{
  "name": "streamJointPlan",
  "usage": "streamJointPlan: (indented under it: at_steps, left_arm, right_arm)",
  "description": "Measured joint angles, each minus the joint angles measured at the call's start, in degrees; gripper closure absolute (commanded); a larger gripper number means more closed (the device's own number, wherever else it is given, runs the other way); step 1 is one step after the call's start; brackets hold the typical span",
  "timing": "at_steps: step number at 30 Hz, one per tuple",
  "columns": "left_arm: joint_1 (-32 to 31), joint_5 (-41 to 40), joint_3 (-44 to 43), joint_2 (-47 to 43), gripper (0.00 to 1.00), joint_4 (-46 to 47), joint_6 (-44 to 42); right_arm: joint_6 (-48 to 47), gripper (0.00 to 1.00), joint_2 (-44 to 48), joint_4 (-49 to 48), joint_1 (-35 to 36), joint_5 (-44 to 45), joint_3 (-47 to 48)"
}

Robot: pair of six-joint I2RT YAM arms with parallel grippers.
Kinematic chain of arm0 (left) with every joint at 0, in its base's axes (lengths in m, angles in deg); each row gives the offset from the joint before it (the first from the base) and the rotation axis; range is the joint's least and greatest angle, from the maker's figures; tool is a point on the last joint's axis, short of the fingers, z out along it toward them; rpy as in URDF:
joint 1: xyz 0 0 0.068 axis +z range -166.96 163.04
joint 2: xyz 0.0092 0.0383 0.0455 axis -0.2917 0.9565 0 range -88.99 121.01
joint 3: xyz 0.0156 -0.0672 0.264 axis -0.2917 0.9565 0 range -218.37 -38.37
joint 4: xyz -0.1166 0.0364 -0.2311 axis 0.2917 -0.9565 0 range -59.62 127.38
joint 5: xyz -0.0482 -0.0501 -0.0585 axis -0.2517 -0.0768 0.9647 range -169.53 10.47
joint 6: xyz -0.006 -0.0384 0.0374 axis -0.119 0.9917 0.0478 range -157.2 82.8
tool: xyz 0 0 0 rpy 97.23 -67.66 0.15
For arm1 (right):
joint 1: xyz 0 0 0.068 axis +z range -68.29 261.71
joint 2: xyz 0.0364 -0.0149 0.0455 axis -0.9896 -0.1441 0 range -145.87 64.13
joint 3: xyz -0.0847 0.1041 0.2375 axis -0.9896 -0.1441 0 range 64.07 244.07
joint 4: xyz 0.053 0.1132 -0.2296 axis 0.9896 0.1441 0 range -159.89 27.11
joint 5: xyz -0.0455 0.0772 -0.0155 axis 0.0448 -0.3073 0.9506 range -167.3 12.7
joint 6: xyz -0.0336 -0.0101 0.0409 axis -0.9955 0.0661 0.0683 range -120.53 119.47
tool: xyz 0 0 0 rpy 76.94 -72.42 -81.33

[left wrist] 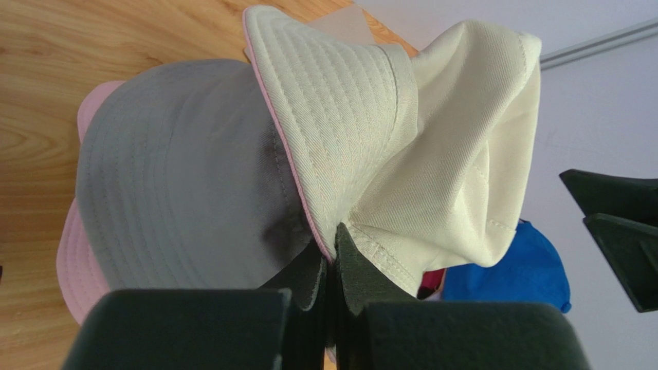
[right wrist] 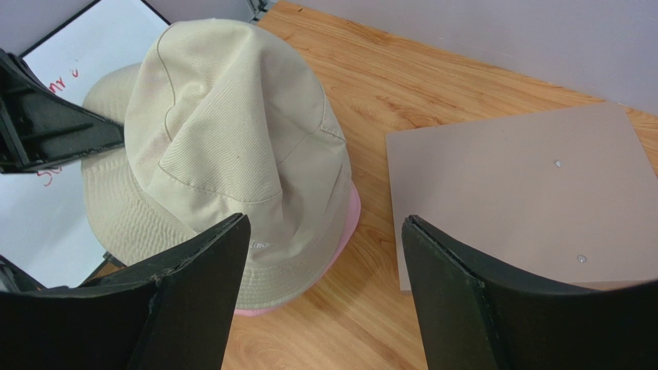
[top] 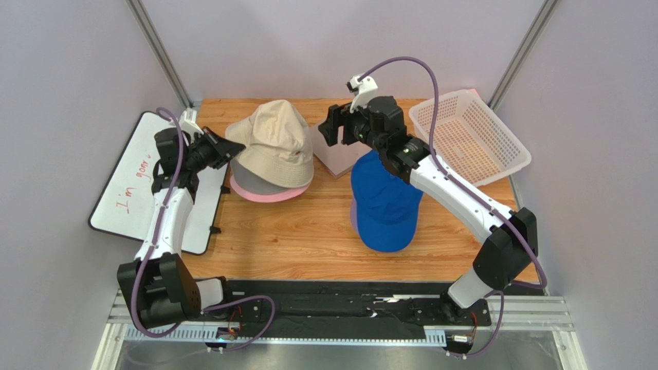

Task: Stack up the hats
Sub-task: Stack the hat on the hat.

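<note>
A beige bucket hat tops a pile at the back left of the table, over a grey hat and a pink hat. My left gripper is shut on the beige hat's brim at its left side. The left wrist view shows the jaws pinching that brim, with the beige hat bunched above the grey hat. My right gripper hangs open just right of the pile, empty. In its wrist view the gripper frames bare wood beside the beige hat. A blue cap lies under the right arm.
A white mesh basket stands at the back right. A whiteboard lies along the left edge. A flat tan board lies behind the blue cap, below my right gripper. Bare wood shows at the front centre.
</note>
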Motion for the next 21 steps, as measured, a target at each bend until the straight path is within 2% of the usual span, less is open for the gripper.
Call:
streamJointPlan:
  at_steps: [6, 12, 17, 21]
  left_arm:
    - [0.55, -0.42, 4.48, 0.02, 1.0, 3.45, 0.24]
    - [0.7, -0.42, 7.69, -0.98, 1.0, 7.04, 0.55]
    - [0.83, -0.09, 11.58, -2.03, 1.0, 10.99, 1.62]
    - [0.87, 0.22, 12.85, -2.91, 1.0, 12.9, 2.82]
  right_arm:
    - [1.05, 0.25, -5.7, -0.98, -0.57, -4.09, 5.05]
    - [2.89, 0.27, -10.29, -2.38, -0.46, -8.68, 5.66]
    - [4.46, 0.27, -11.34, -3.17, -0.28, -12.13, 5.64]
    - [5.09, 0.27, -10.62, -7.43, 0.11, -15.23, 3.82]
